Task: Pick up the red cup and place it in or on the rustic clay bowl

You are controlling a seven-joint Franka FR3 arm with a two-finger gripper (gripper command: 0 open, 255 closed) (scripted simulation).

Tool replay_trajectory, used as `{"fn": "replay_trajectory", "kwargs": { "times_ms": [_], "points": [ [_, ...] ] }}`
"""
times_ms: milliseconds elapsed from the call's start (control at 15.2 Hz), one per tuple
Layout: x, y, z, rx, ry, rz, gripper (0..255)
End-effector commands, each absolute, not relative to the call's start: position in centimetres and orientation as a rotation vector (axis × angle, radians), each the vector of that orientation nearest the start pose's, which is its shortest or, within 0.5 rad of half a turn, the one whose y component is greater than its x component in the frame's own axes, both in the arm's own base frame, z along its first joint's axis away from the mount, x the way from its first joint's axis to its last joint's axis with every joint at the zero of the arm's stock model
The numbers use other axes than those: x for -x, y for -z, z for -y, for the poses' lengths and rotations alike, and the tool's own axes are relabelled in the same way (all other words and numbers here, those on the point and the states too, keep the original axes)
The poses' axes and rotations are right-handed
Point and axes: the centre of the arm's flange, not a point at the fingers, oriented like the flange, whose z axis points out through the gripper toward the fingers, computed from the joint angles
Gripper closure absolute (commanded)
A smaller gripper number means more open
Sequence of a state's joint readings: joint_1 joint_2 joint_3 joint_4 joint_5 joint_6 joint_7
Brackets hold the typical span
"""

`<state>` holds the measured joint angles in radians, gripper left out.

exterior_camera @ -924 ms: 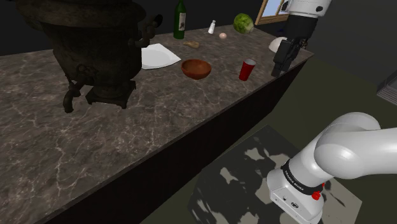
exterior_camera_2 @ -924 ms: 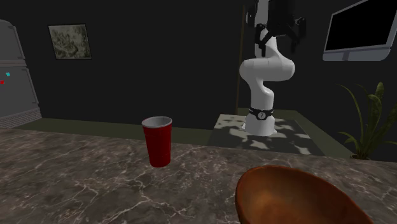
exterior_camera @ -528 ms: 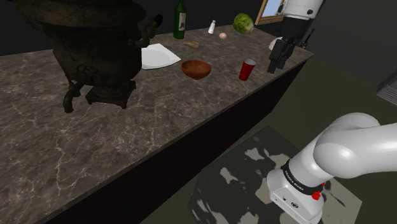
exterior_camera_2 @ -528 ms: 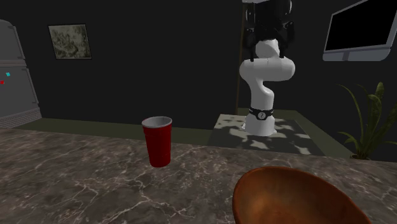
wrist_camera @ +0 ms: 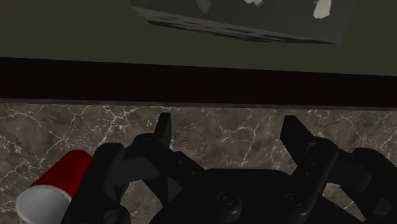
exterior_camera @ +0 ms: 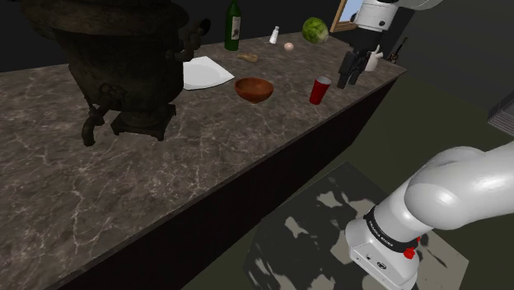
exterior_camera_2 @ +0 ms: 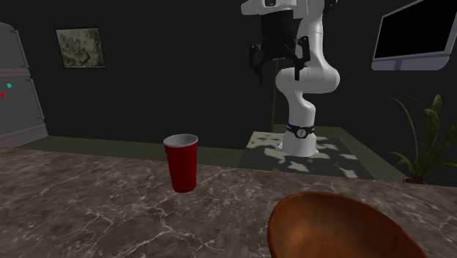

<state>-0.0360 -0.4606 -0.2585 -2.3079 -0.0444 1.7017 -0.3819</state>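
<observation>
Currently in hand: the approach to the grasp, with nothing lifted yet.

Item 1. Red cup (exterior_camera: 320, 90): stands upright on the table (exterior_camera: 206, 156), mouth up, right of centre in the upper part of the shoulder view and close to the table's front edge. Untouched.

Item 2. Bowl (exterior_camera: 254, 88): brown, clay-like, open side up and empty. It sits near the cup, to its left in the shoulder view, and does not touch it.

Item 3. Gripper (exterior_camera: 348, 77): hangs in the air to the right of the cup in the shoulder view, above rim height and over the table's edge. The fingers (wrist_camera: 163, 130) stand apart with nothing between them. In the wrist view the cup lies to the outside of one finger, not in the gap.

Handling note, as a judgement: bring the open gap across until the cup is centred in it, then descend. Close on the wall below the rim, where a tapered cup is least likely to slip upward. Keep both fingers clear of the rim on the way down, since a light cup probably tips at a nudge. Approach from the side away from the bowl.
</observation>
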Motion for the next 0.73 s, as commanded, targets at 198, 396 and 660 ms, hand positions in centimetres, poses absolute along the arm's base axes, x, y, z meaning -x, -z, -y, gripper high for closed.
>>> {"fn": "replay_trajectory", "kwargs": {
  "times_ms": [198,396,660],
  "points": [
    [-41.7,-47.9,17.8,3.011,-0.169,0.187,0],
    [-44.0,-46.7,20.7,3.009,-0.154,0.179,0],
    [-47.0,-45.1,24.6,3.006,-0.135,0.169,0]
  ]
}}
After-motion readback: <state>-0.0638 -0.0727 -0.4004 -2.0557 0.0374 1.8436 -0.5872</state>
